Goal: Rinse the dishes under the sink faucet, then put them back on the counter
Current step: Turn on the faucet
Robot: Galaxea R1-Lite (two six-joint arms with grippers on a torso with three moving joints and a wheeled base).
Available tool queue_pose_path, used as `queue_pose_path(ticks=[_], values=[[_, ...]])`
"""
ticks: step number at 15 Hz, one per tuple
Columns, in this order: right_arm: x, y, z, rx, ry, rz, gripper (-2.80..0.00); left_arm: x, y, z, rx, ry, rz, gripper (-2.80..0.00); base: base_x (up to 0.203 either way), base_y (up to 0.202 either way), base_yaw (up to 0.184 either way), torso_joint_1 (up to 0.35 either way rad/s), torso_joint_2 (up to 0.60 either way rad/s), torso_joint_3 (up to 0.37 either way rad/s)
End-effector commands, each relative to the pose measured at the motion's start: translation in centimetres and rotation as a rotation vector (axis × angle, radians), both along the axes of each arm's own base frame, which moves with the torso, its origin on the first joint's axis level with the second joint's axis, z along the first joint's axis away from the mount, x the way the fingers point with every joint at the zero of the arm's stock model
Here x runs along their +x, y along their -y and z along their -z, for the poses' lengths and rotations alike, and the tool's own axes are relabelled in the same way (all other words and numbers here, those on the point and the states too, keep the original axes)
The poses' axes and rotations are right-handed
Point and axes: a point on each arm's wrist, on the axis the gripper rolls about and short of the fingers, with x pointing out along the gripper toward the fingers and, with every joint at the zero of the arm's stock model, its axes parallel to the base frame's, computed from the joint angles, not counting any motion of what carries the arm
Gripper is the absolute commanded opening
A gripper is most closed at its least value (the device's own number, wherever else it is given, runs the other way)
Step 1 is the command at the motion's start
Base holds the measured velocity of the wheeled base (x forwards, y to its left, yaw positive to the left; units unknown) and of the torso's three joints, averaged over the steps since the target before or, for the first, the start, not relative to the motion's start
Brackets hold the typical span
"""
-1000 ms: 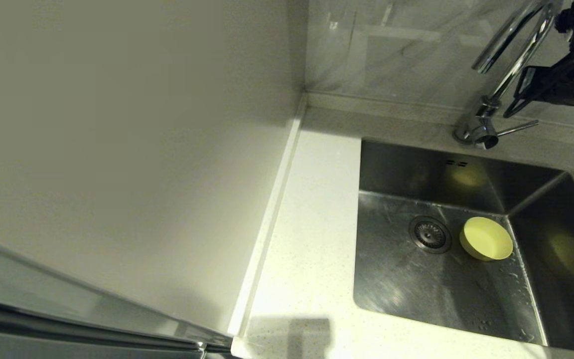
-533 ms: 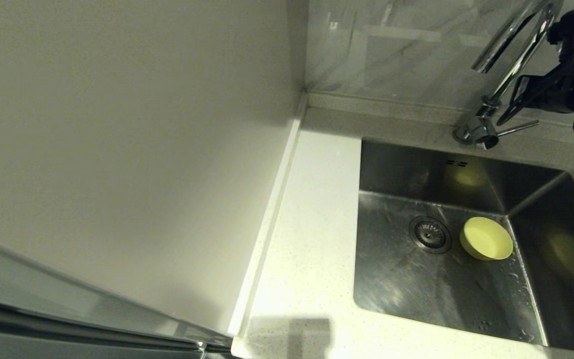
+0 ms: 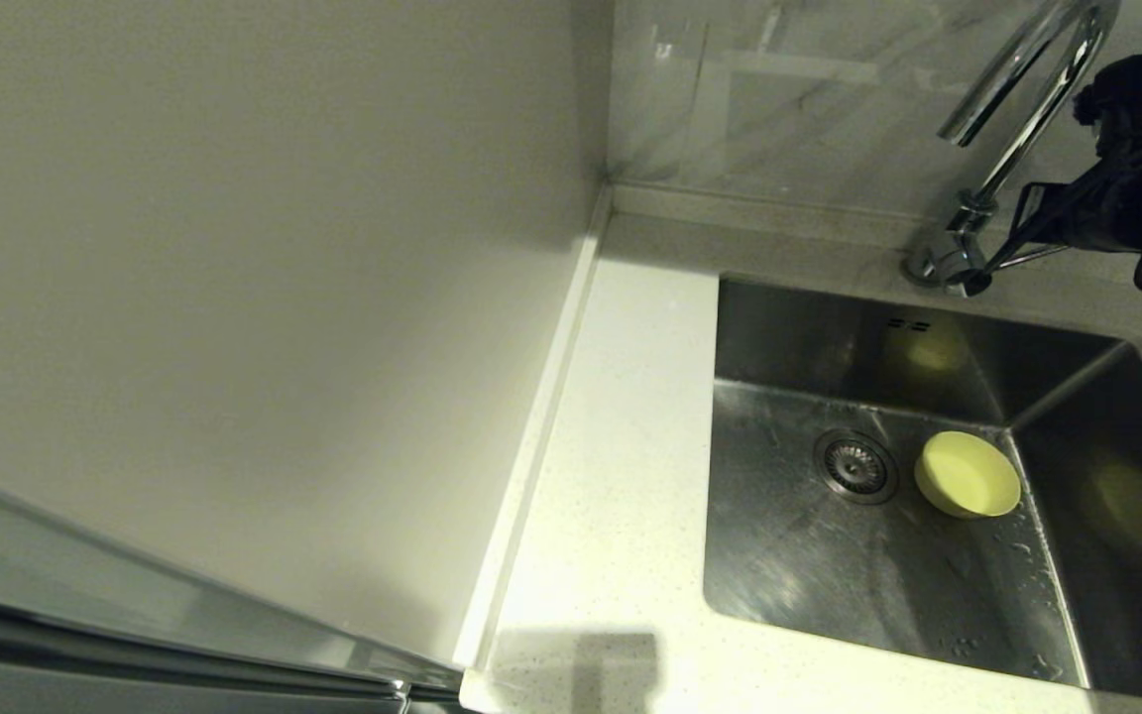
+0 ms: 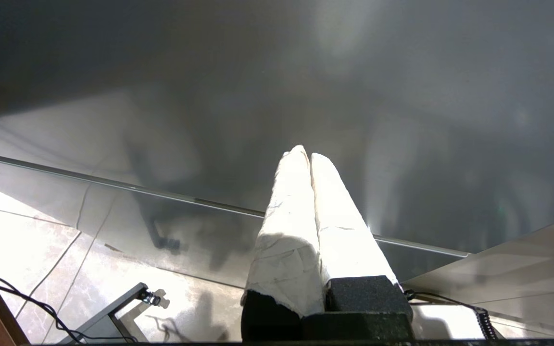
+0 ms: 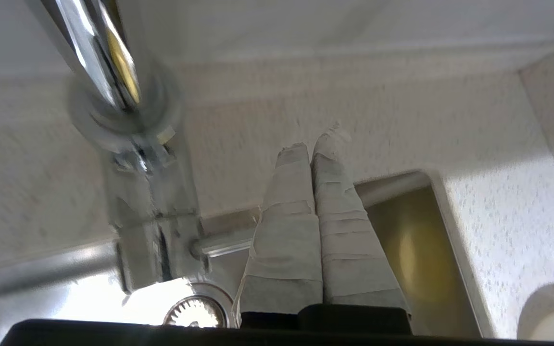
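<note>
A pale yellow bowl (image 3: 968,474) sits upright on the floor of the steel sink (image 3: 829,575), just right of the drain strainer (image 3: 856,466). The chrome faucet (image 3: 1022,109) rises at the sink's back edge. My right arm (image 3: 1131,188) hangs beside it at the far right. In the right wrist view my right gripper (image 5: 313,144) is shut with nothing between its taped fingers. They lie over the faucet's side lever (image 5: 224,242), next to the faucet base (image 5: 123,115). The edge of a white bowl (image 5: 553,312) shows on the counter (image 5: 508,216). My left gripper (image 4: 306,153) is shut and parked away from the sink.
The speckled counter (image 3: 621,446) runs left of the sink, bounded by a raised edge strip (image 3: 531,446) and a plain beige wall panel (image 3: 234,248). A marbled backsplash (image 3: 779,99) stands behind the faucet. Water drops lie on the sink floor.
My right arm has come down and leftward toward the faucet's lever, and now covers the lever's outer end. The yellow bowl has not moved.
</note>
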Motion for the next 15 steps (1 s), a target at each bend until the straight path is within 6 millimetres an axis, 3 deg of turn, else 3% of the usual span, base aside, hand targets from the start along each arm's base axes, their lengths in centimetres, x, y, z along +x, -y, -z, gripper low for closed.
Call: queue_pose_path(ticks=[1,4,9,15], values=[[-0.3,0.0,0.6,0.002,-0.029,0.003,-2.80,0.0,0.0,0.0,0.000,0.003,0.000,-2.80,0.000,0.000,0.000,0.000,0.00,0.000],[-0.9,-0.1,0.9,-0.026,-0.077,-0.006,-2.80,0.0,0.0,0.0,0.000,0.003,0.000,-2.80,0.000,0.000,0.000,0.000,0.00,0.000],[-3.6,-0.5,0.2,-0.002,-0.184,-0.027,-2.80,0.0,0.0,0.0,0.000,0.003,0.000,-2.80,0.000,0.000,0.000,0.000,0.00,0.000],[-3.8,-0.5,-0.1,0.028,-0.147,-0.011,-2.80,0.0,0.0,0.0,0.000,0.003,0.000,-2.80,0.000,0.000,0.000,0.000,0.00,0.000]])
